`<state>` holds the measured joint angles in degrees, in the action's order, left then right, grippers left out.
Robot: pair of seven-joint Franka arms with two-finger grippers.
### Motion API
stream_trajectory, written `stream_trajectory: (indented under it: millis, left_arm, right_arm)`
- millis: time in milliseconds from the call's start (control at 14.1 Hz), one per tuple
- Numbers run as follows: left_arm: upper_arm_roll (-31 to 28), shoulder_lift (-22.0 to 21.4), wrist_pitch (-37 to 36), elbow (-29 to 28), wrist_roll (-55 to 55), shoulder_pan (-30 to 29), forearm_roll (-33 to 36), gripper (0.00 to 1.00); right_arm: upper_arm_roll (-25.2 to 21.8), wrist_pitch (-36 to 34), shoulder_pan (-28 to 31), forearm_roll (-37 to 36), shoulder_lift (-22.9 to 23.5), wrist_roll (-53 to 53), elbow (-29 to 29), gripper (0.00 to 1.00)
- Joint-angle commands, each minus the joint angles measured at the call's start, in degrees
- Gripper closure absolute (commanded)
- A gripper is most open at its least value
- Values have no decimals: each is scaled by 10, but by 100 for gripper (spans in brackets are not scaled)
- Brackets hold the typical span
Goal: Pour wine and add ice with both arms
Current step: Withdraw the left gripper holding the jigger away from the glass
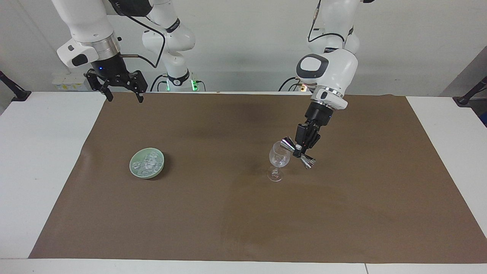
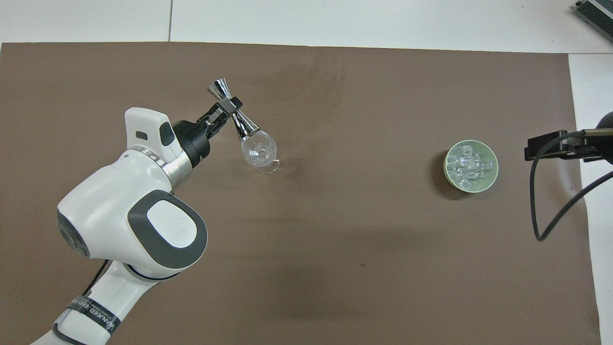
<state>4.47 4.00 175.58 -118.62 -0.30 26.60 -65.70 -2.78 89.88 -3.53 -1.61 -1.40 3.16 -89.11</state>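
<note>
The left gripper (image 1: 303, 149) clamps a silver double-ended jigger (image 1: 298, 153) at its narrow waist, tilting it so one cone's mouth dips at the rim of a clear stemmed wine glass (image 1: 277, 163) standing on the brown mat (image 1: 243, 213). From overhead, that cone (image 2: 245, 128) overlaps the glass's bowl (image 2: 259, 150); the facing camera shows the cone at the lip. The ice (image 1: 147, 163), small clear cubes, sits heaped in a pale green dish (image 1: 147, 163) on the mat, well apart from the glass toward the right arm's end. The right gripper (image 1: 121, 98) waits with jaws spread wide over the mat's right side; overhead, only part of it (image 2: 550, 146) shows.
</note>
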Motion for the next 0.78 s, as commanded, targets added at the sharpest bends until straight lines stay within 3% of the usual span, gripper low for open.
stream_trajectory:
  millis: [0, 424, 707]
  left_arm:
    - [-8, 8, 12, 12, 8, 14, 2, 100]
    - [-8, 0, -6, 9, -56, 1, -7, 100]
    - [-9, -27, -117, 0, -174, -68, -24, 100]
  right_arm:
    - [-2, -5, -3, 4, -12, 9, -12, 0]
    - [-2, -5, -3, 4, -12, 9, -12, 0]
    - [-2, -5, -3, 4, -12, 9, -12, 0]
